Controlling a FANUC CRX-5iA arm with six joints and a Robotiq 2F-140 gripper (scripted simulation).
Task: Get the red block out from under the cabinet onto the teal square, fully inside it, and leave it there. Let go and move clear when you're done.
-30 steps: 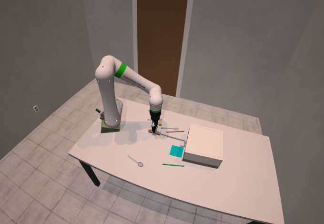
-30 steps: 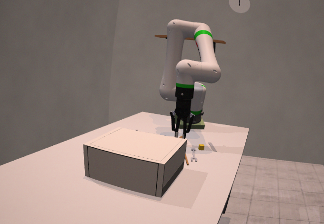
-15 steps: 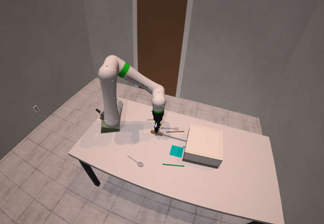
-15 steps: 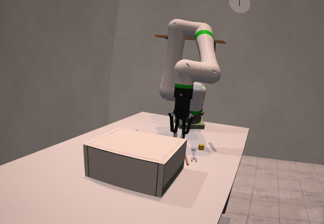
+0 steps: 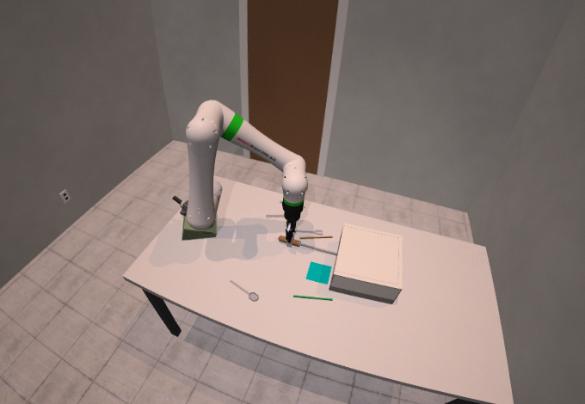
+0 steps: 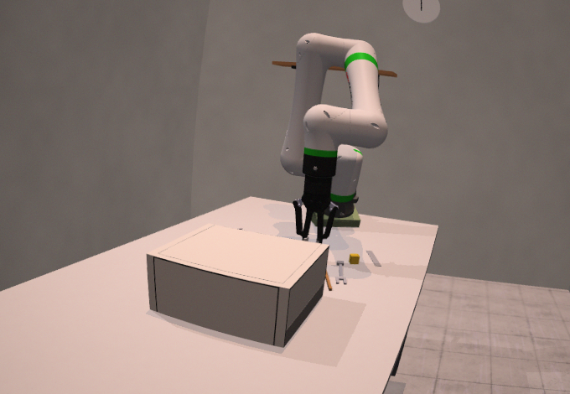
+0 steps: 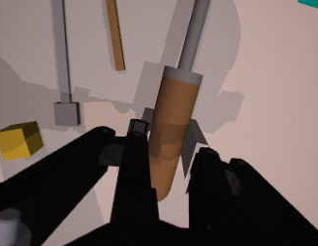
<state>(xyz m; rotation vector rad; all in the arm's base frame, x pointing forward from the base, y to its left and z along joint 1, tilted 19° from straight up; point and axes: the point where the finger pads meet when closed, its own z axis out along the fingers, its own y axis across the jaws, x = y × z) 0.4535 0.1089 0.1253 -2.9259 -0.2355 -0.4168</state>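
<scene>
Black two-finger gripper [image 7: 167, 160] clamped on brown wooden handle of grey-shafted tool [image 7: 172, 126], left of beige box cabinet [image 5: 368, 258]. Teal square [image 5: 318, 272] touches cabinet's near-left side. Red block unseen. Red arm lettering unreadable.
</scene>
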